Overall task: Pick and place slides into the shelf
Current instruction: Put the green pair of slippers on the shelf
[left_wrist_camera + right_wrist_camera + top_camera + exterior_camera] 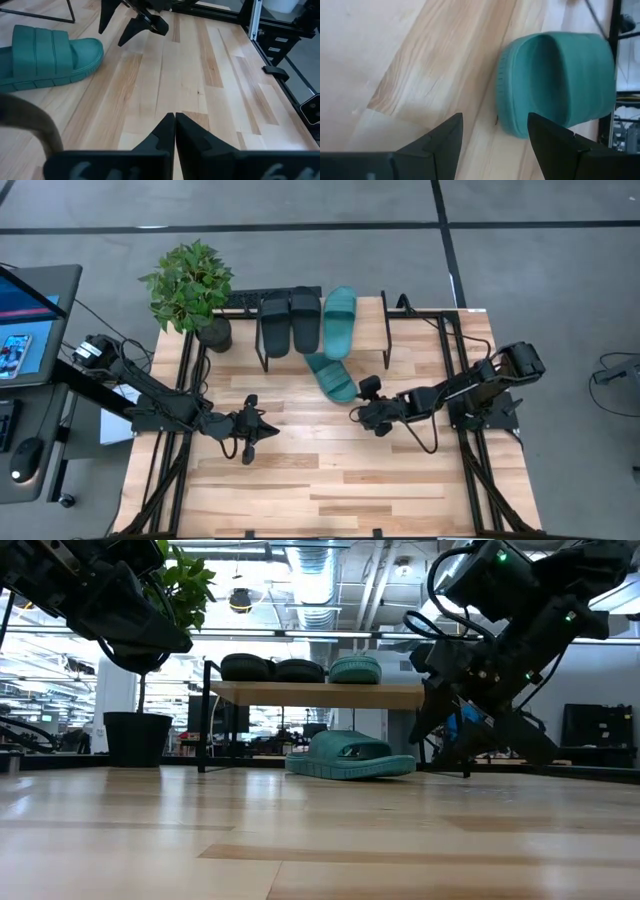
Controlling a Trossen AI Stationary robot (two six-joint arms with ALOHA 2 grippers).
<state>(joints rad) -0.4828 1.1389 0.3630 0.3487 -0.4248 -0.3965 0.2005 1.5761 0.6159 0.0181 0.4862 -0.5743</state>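
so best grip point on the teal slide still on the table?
Probably the near rounded end of the teal slide, pinched across its width. It lies flat, sole down, in front of the shelf, and the open right gripper already faces that end, so come in low from the right arm's side. The left gripper is shut, waiting left.

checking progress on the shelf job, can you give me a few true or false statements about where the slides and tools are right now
1. Three slides sit on the shelf: true, two black slides and one teal slide.
2. The last teal slide is on the shelf too: false, it lies on the tabletop in front of it.
3. The right tool is open near that slide: true.
4. The left tool is open: false, its fingers are together.
5. The left tool grips a black slide: false, it holds nothing.
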